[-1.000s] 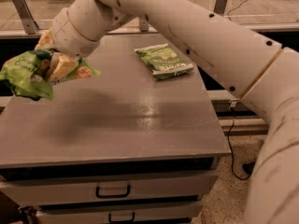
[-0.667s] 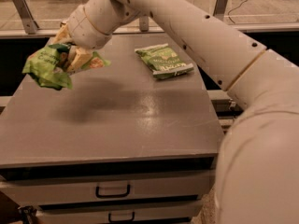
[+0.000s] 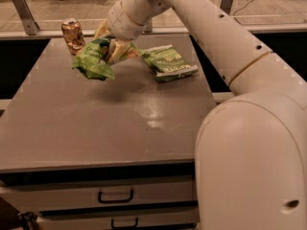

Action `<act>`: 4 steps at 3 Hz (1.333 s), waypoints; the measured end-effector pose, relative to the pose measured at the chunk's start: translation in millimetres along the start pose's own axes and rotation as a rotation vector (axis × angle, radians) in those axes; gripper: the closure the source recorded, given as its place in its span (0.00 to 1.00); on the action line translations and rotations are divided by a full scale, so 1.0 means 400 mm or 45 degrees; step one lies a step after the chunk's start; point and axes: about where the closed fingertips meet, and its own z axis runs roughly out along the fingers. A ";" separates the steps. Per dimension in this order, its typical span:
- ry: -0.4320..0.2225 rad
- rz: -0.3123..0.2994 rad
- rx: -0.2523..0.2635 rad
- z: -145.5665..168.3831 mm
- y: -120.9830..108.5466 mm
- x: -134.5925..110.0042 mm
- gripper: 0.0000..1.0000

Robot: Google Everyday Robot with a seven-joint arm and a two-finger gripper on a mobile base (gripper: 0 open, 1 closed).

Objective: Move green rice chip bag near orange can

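My gripper [image 3: 111,46] is shut on the green rice chip bag [image 3: 92,60], a bright green crumpled pouch that hangs above the table's far left part. The orange can [image 3: 72,34], small, dented and copper-coloured with a silver top, stands upright near the table's far left corner, just left of the bag and apart from it. My white arm reaches in from the right, over the table's far side.
A smaller, duller green bag [image 3: 169,63] with a whitish end band lies flat on the grey table [image 3: 110,123] at the far right. Drawers with dark handles [image 3: 115,196] sit below the front edge. A rail runs behind the table.
My gripper has carried the green rice chip bag from off the table's left edge to the right and farther back. The bag now hangs close to the orange can.
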 end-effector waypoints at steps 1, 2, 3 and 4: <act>0.152 0.025 -0.022 -0.065 0.033 0.086 1.00; 0.263 0.033 -0.030 -0.098 0.036 0.135 0.82; 0.325 0.041 -0.035 -0.104 0.027 0.173 0.58; 0.327 0.041 -0.049 -0.081 0.013 0.191 0.35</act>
